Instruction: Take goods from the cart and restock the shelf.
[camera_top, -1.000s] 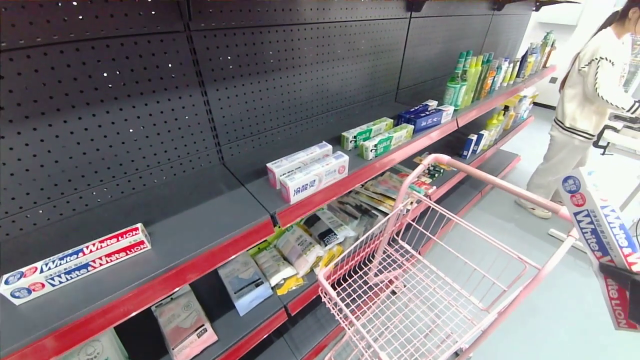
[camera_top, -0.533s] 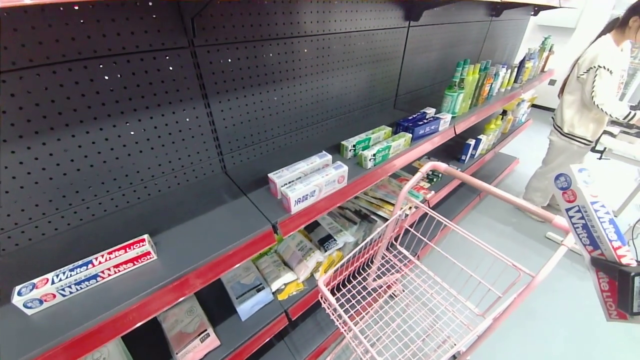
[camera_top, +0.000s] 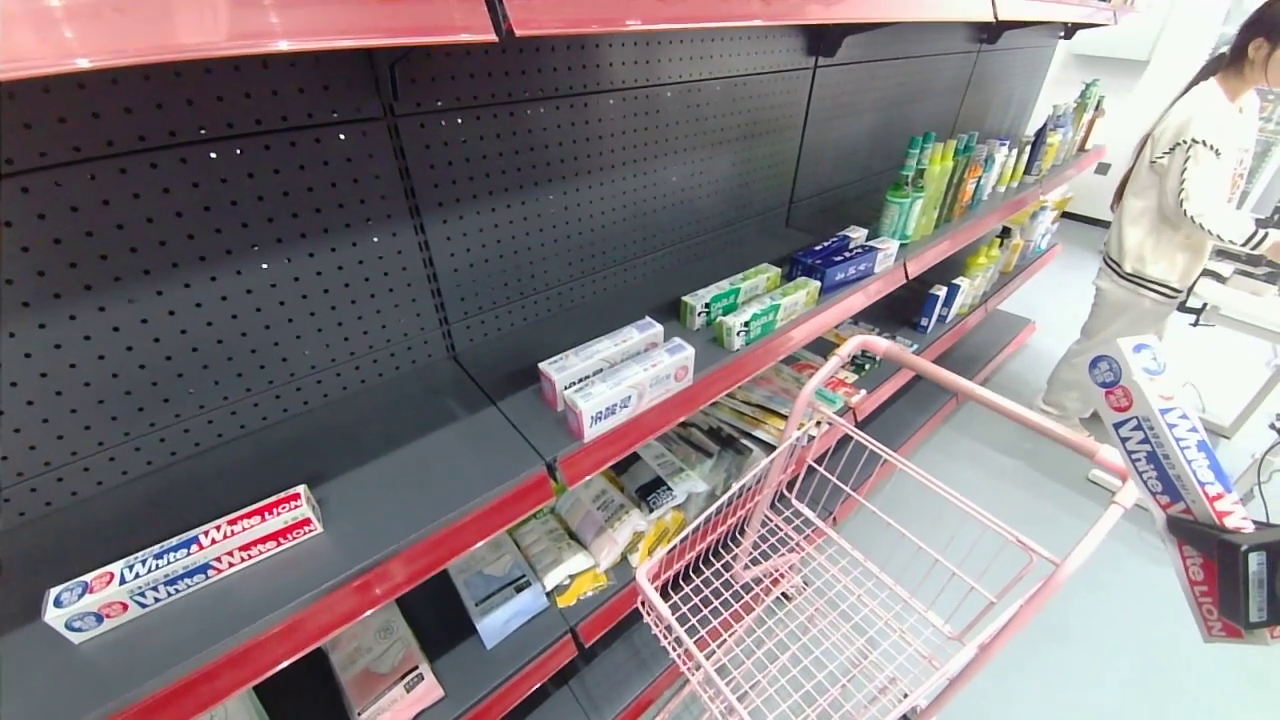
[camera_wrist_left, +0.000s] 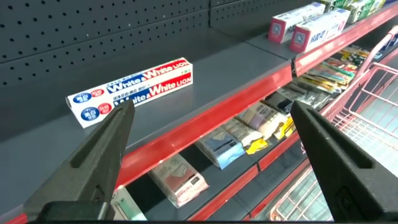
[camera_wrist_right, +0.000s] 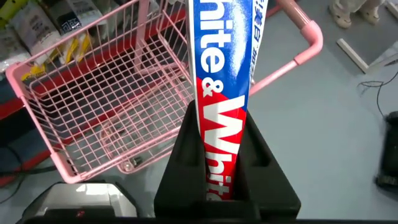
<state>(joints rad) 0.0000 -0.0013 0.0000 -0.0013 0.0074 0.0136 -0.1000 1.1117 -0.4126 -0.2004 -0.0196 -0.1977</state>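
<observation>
Right tool (camera_wrist_right: 221, 134) is clenched on the lower end of a toothpaste box (camera_top: 1165, 440), holding it tilted in air beside the pink cart (camera_top: 1000, 385). Left tool (camera_wrist_left: 212, 104) is released, wide apart, before the shelf (camera_top: 400, 480).

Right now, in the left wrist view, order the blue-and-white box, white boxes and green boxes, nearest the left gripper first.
1. Blue-and-white box, just beyond the left gripper.
2. White boxes, next bay along.
3. Green boxes, farthest along.
</observation>
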